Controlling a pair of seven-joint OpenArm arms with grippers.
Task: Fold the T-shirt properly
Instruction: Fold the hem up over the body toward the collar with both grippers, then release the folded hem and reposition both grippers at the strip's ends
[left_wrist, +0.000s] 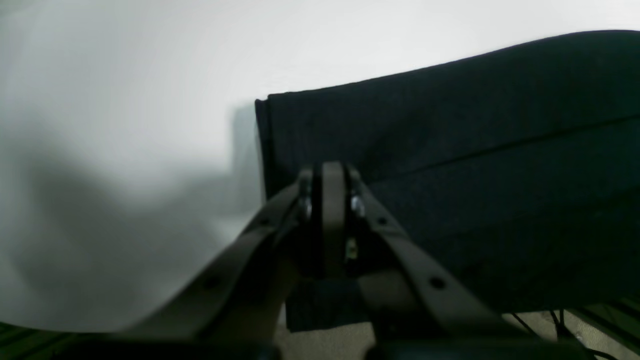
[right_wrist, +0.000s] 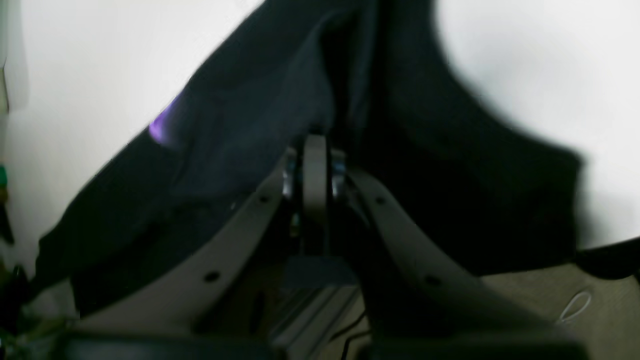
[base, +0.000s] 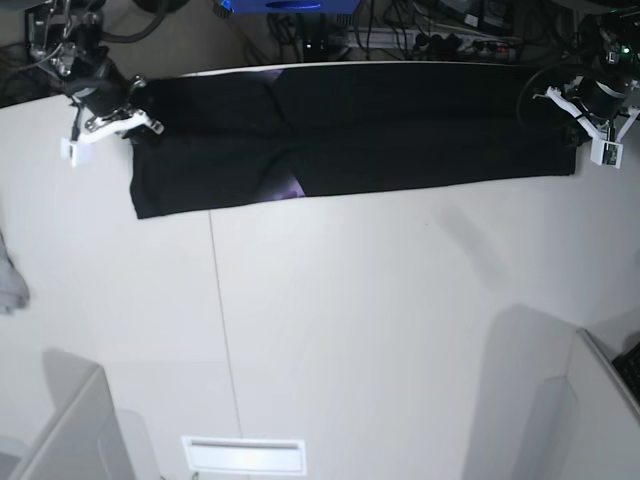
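Observation:
The black T-shirt (base: 400, 130) lies as a long folded strip along the table's far edge, with a bit of purple print (base: 290, 188) showing at its front edge. My left gripper (base: 587, 130) is at the strip's right end; in the left wrist view it (left_wrist: 332, 175) is shut on the T-shirt (left_wrist: 475, 150) near a folded corner. My right gripper (base: 110, 130) is at the strip's left end; in the right wrist view it (right_wrist: 314, 150) is shut on bunched T-shirt cloth (right_wrist: 240, 125), with the purple print (right_wrist: 162, 131) to its left.
A small light grey cloth (base: 8, 280) lies at the table's left edge. White box-like walls stand at the front left (base: 60, 430) and front right (base: 590, 400). A white slotted plate (base: 243, 455) sits at the front. Cables and devices (base: 430, 30) crowd behind the table.

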